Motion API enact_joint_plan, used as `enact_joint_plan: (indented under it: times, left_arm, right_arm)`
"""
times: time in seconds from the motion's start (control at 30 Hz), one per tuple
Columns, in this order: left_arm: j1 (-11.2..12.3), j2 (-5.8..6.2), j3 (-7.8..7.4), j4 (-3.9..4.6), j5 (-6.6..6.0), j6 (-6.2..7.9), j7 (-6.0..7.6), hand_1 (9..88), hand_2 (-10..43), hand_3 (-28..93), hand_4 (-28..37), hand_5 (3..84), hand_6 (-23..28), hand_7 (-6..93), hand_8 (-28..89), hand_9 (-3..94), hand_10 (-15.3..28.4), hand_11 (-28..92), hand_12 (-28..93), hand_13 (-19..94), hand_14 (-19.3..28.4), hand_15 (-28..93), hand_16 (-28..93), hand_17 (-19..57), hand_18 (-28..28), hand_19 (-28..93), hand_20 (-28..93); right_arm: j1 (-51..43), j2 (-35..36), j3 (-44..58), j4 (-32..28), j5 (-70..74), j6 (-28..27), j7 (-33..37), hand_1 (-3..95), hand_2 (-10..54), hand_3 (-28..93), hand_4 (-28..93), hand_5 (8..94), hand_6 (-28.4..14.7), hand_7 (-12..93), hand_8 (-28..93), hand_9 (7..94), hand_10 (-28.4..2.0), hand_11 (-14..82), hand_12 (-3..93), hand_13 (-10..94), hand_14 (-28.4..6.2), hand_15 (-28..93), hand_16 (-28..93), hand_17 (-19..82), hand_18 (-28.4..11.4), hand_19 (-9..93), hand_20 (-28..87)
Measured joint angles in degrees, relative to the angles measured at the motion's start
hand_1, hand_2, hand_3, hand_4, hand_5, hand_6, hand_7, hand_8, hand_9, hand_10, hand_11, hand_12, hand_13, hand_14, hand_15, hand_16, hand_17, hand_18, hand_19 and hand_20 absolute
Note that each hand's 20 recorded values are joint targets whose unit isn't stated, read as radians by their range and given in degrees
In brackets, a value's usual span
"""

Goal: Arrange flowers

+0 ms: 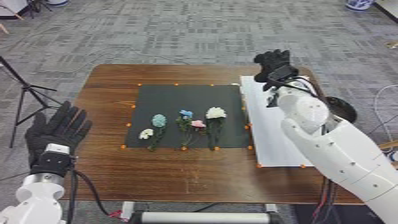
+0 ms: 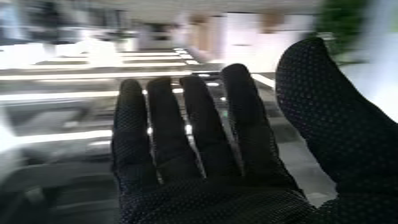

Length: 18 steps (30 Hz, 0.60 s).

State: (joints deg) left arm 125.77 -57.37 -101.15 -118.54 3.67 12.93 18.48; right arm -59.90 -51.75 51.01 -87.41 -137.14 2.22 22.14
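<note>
Right hand (image 1: 274, 65) was spread with nothing in it, over the table's far right corner (image 1: 291, 71). The flowers (image 1: 197, 123) lay side by side on the dark mat (image 1: 182, 98), so arranging looked nearly done.

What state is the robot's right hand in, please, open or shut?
Open: the right wrist view shows the right hand with fingers straight.

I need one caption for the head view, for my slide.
Flowers lie on a dark mat on the brown table; the robot's left hand and right hand are open.
</note>
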Motion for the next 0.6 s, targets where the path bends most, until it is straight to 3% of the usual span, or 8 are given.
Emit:
enact_joint_plan:
  times: [0.13,0.2,0.37,0.6]
  left_arm:
    - [-0.2,0.28,0.09,0.03,0.36,-0.01,0.0,24.4,16.4,69,-28.3,42.9,8.0,13.3,-10,32.5,15.0,19,7,22,15.2,24,-6,-6.5,12.2,27,9]
    - [-0.4,0.46,0.31,0.07,0.36,-0.03,0.04,24.3,16.4,69,-28.3,42.8,7.9,13.3,-10,32.4,14.9,19,7,22,15.3,24,-6,-6.5,12.2,27,9]
    - [-0.8,0.89,0.91,0.08,0.33,-0.06,0.06,24.5,16.0,69,-28.3,37.0,6.8,13.3,-10,27.7,13.8,18,7,22,14.9,24,-6,-6.7,12.2,28,9]
    - [-1.5,1.05,1.54,0.05,1.47,1.17,0.15,24.7,15.9,69,-28.3,38.3,7.2,14.2,-10,27.7,13.7,19,7,22,14.9,25,-6,-6.7,12.2,28,9]
  right_arm:
    - [0.4,1.5,4.3,0.1,2.7,-14.4,2.7,36.5,-9.5,87,-28,39.7,-4.1,16,-12,35.8,-15.7,11.7,12.7,20,-16.9,38,4,10,-19.4,57,15]
    - [0.9,2.6,3.9,0.7,4.2,-18.9,3.7,36.6,-9.5,87,-28,38.4,-4.1,15,-12,34.8,-15.2,11.7,12.3,20,-16.6,38,3,10,-19.5,57,15]
    - [1.6,2.8,2.4,4.6,5.7,-19.5,3.9,37.2,-9.5,87,-28,32.6,-4.7,14,-12,27.8,-14.6,10.6,10.1,22,-15.6,38,2,12,-19.5,58,14]
    - [2.2,1.8,0.7,7.2,5.9,-15.7,2.7,38.8,-9.5,87,-28,30.0,-5.3,13,-12,28.5,-12.6,13.0,8.5,23,-14.8,39,3,13,-19.1,60,14]
